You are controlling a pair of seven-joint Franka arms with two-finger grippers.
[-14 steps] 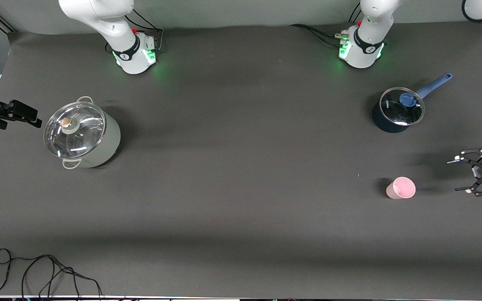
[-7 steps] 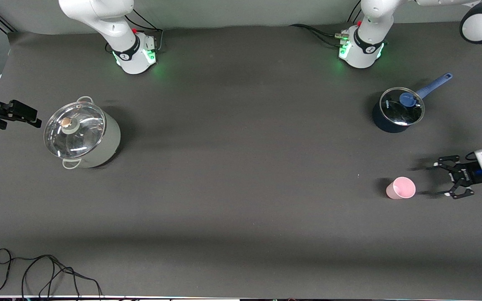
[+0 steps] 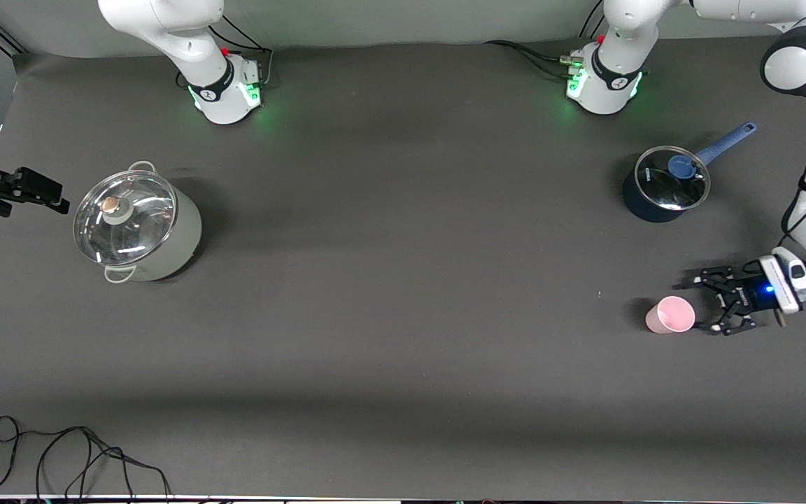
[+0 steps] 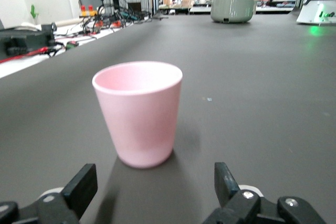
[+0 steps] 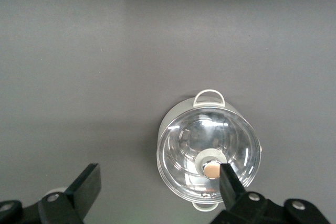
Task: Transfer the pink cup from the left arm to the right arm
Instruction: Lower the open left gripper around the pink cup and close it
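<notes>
One pink cup upright, just beside open left gripper.

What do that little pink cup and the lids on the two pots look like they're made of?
The pink cup looks like matte plastic: one even pale colour, a soft sheen, a thick rounded rim. Both lids look like clear glass, since they mirror the room lights: the grey-green pot's has a metal-looking rim and a tan knob, the dark blue saucepan's a blue knob, probably plastic.

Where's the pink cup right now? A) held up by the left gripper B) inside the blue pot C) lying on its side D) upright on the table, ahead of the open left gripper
D: the cup stands upright on the table, untouched, just ahead of the open left gripper.
</notes>
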